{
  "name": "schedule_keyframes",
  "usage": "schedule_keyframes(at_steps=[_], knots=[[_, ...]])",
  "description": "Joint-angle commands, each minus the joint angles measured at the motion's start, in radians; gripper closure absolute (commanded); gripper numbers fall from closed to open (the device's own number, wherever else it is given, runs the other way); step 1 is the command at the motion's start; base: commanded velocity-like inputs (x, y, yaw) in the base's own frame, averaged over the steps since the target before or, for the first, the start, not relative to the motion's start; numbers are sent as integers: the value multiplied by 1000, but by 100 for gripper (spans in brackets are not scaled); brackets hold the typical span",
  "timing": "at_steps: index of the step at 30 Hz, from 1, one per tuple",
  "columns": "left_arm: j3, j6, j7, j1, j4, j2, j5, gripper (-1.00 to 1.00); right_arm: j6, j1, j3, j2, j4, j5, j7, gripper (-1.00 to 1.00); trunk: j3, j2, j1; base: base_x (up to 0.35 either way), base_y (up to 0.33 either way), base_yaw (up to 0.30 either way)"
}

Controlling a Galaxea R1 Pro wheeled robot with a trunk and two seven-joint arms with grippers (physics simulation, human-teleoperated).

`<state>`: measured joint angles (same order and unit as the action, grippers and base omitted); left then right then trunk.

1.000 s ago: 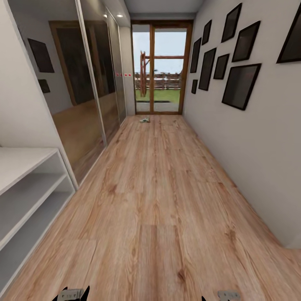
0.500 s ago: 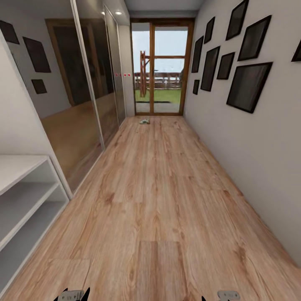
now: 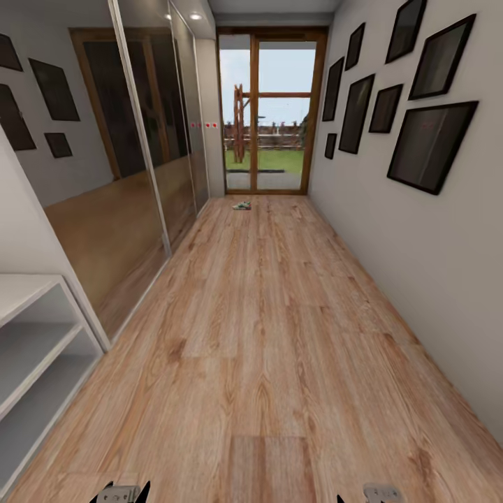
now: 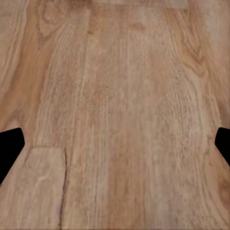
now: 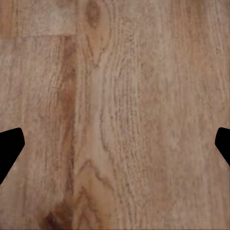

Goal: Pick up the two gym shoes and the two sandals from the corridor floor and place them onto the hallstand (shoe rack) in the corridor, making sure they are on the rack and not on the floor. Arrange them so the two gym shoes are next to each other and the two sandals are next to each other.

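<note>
A small white-and-green gym shoe [image 3: 242,205] lies far down the corridor floor [image 3: 265,328], close to the glass door; at this distance I cannot tell whether it is one shoe or both. The sandals are out of view. An end of the pale hallstand [image 3: 31,335], its shelves bare, juts in at the lower left of the head view. My left gripper [image 3: 120,490] and right gripper [image 3: 381,492] peek in at the bottom edge. In the left wrist view the left gripper [image 4: 115,148] hangs open over bare planks. The right gripper [image 5: 115,148] is also open over planks.
Mirrored wardrobe doors [image 3: 140,140] run along the left wall past the hallstand. The right wall [image 3: 419,230] carries several dark picture frames. A wood-framed glass door [image 3: 269,112] closes the far end.
The whole head view has shifted as the camera moved forward down the corridor. The hallstand has slid toward the lower left edge. Both grippers hold the same pose.
</note>
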<state>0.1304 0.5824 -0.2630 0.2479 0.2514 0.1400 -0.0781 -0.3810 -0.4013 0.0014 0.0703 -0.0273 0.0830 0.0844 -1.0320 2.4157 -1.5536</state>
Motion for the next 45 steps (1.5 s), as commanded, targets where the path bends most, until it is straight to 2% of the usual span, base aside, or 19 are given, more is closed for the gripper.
schedule_keyframes(at_steps=[1,45], knots=[[4,0,-10,1,-1,-1,-8,-100,-3,-1,0,0,1,9,8,-100,-1,0,0,337,0,0],[4,-1,-9,1,-6,-1,-9,-100,-3,-1,0,0,1,9,8,-100,-1,0,0,337,0,0]])
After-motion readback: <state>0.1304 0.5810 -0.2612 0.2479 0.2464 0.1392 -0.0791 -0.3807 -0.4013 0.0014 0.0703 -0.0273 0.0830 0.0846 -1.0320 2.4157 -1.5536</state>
